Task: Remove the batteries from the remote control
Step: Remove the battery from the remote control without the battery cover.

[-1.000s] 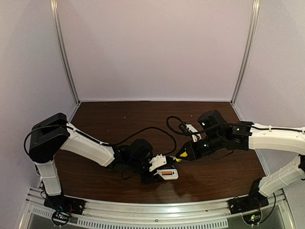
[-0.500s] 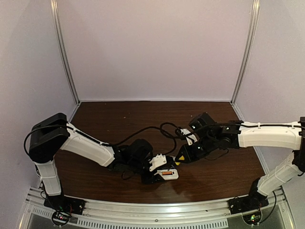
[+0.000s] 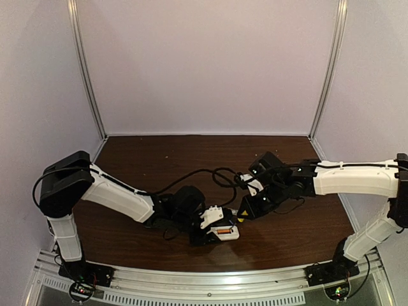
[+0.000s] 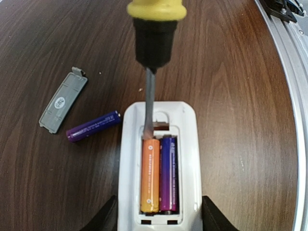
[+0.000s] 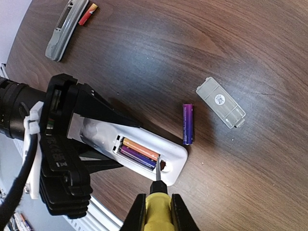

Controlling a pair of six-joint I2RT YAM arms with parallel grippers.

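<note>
My left gripper [image 4: 159, 222] is shut on the white remote control [image 4: 185, 144], which lies back-up with its battery bay uncovered. An orange battery [image 4: 149, 175] and a purple battery [image 4: 168, 172] sit side by side in the bay. My right gripper [image 5: 158, 210] is shut on a yellow-handled screwdriver [image 5: 158, 206]. Its blade tip [image 4: 148, 130] rests at the far end of the orange battery. Another purple battery [image 4: 93, 126] lies loose on the table behind the remote. In the top view both grippers meet at the remote [image 3: 224, 233].
The grey cover plate [image 4: 63, 99] lies beyond the loose battery. In the right wrist view a grey remote [image 5: 66, 28] with a red battery [image 5: 87, 14] beside it lies further off. The metal rail of the table's near edge [image 4: 293, 62] runs close by.
The right arm has lowered the screwdriver to the remote. The left arm and the remote have stayed still.
</note>
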